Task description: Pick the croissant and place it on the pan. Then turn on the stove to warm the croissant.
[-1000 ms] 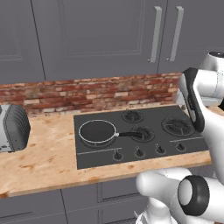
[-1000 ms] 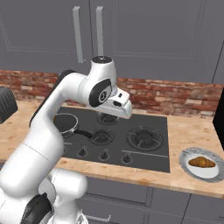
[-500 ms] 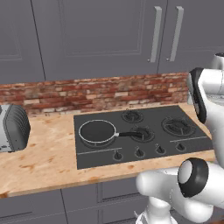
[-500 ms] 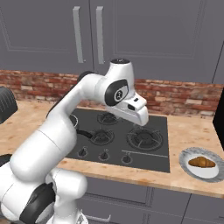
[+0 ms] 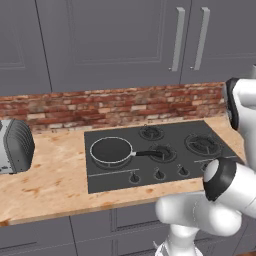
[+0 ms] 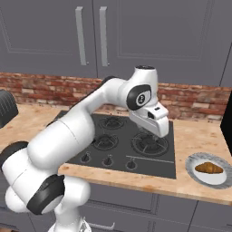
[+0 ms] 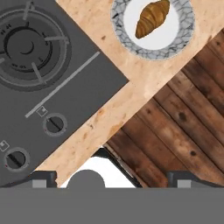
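Croissant [image 7: 152, 18] lies on its plate [image 7: 186, 39] well ahead of the wide-open hand [image 7: 111, 177], long axis slanting across the fingers' line.

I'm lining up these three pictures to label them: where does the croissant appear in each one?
Left base view: I don't find it.
Right base view: the croissant lies on a plate at lower right, on the counter right of the stove.
Hand view: top centre, on the same plate.
Shared landmark: the stove.
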